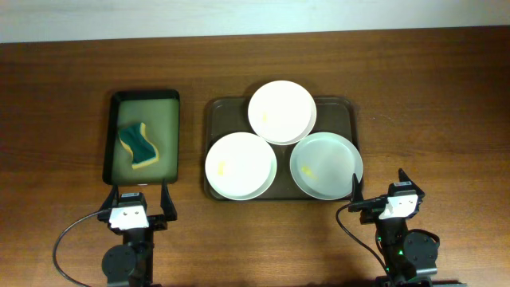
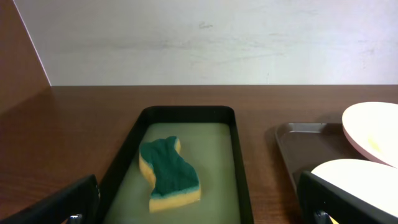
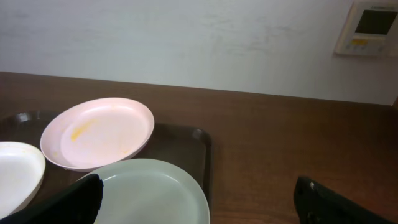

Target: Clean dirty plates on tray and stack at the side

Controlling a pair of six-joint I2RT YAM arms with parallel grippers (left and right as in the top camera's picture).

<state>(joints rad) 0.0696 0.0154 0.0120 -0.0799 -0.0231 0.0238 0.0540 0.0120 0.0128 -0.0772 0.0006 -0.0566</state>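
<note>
Even, soft overhead light is being cast; only faint, short shadows are being thrown. A mild sheen is being picked up on the table (image 1: 446, 88). Wrist views' lower corners are being rendered blurred.

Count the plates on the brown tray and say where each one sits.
3, all on the brown tray: the back plate at the middle rear, overlapping the other two; the front-left plate; and the front-right plate. No other plate shows, though one could be hidden underneath.
</note>
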